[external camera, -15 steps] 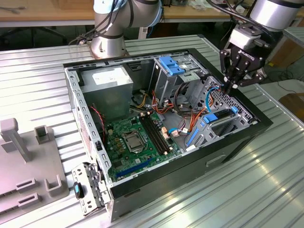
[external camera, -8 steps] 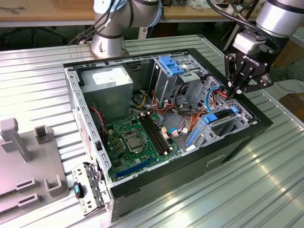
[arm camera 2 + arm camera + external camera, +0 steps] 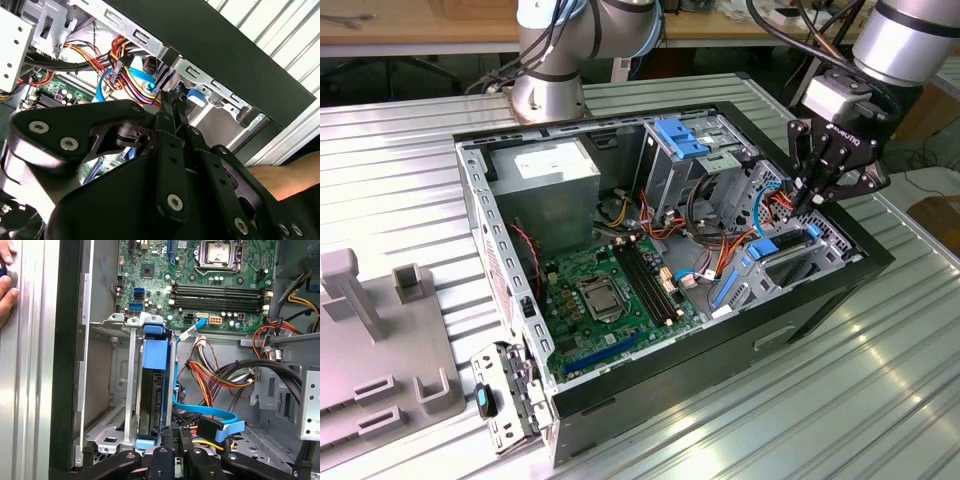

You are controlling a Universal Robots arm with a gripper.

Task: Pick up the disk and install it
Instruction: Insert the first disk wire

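The disk point(image 3: 151, 390), dark with bright blue carrier rails, stands on edge inside the metal drive bay point(image 3: 115, 390) at the front corner of the open computer case point(image 3: 650, 380). In the exterior view its blue rails point(image 3: 772, 247) show low at the case's right end. My gripper point(image 3: 804, 197) hangs over that bay, fingers pointing down and pressed together. In the first wrist view the gripper point(image 3: 176, 432) is shut right at the disk's near end, beside its blue rail. The second wrist view shows the gripper point(image 3: 168, 102) shut just above the cable bundle.
A blue data cable point(image 3: 210, 415) and orange-yellow power wires point(image 3: 220, 377) lie beside the bay. The motherboard point(image 3: 610, 300), power supply point(image 3: 545, 175) and an upper cage with blue latches point(image 3: 685, 140) fill the case. A person's hand point(image 3: 5, 285) rests outside the case wall. Grey fixtures point(image 3: 370, 340) stand at the exterior view's left.
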